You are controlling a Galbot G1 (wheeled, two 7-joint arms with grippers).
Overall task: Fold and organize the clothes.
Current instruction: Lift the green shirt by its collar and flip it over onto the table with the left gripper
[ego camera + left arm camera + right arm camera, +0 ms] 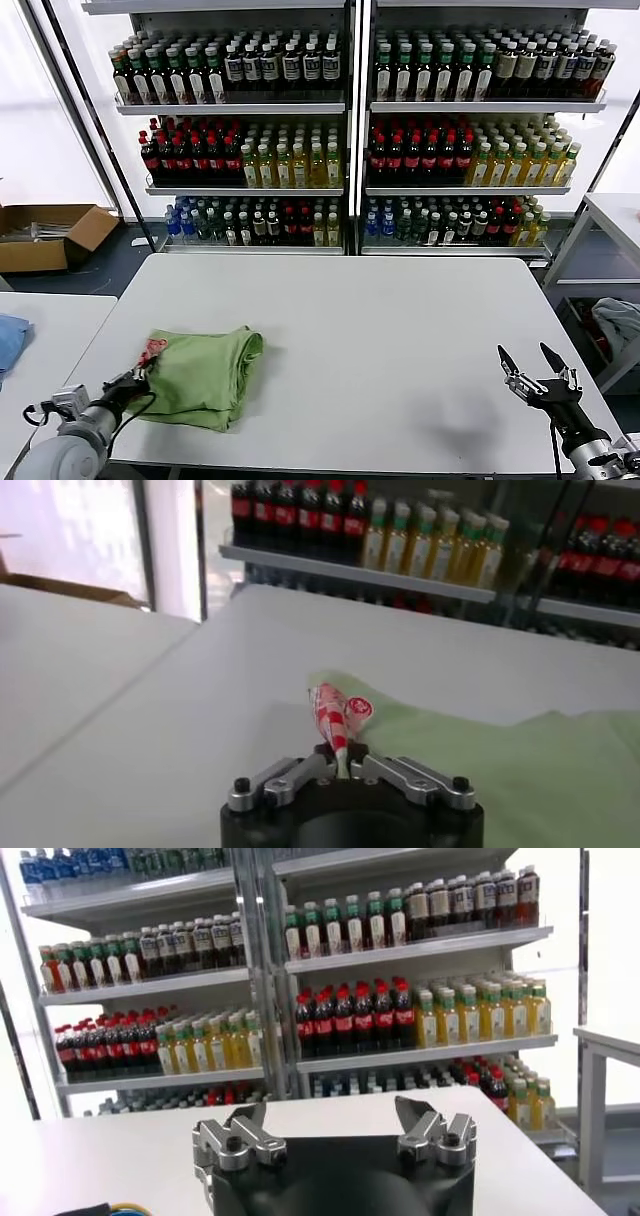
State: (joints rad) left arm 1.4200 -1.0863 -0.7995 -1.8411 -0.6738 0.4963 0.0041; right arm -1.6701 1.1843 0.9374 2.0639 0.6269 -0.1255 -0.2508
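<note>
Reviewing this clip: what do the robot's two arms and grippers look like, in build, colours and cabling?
Both are alike: a black cylindrical wrist body carrying two silver-grey metal linkage fingers with black screw heads and dark tips. The left gripper sits on a rounded light-grey arm segment with thin black cables looping beside it. The right gripper ends a dark wrist with a grey ring; a black cable runs down its arm. No markings are readable.

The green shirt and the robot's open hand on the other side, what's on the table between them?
Nothing. In the head view, only bare white table lies between the green shirt and the right hand.

Bottle labels (300, 70) too small to read
</note>
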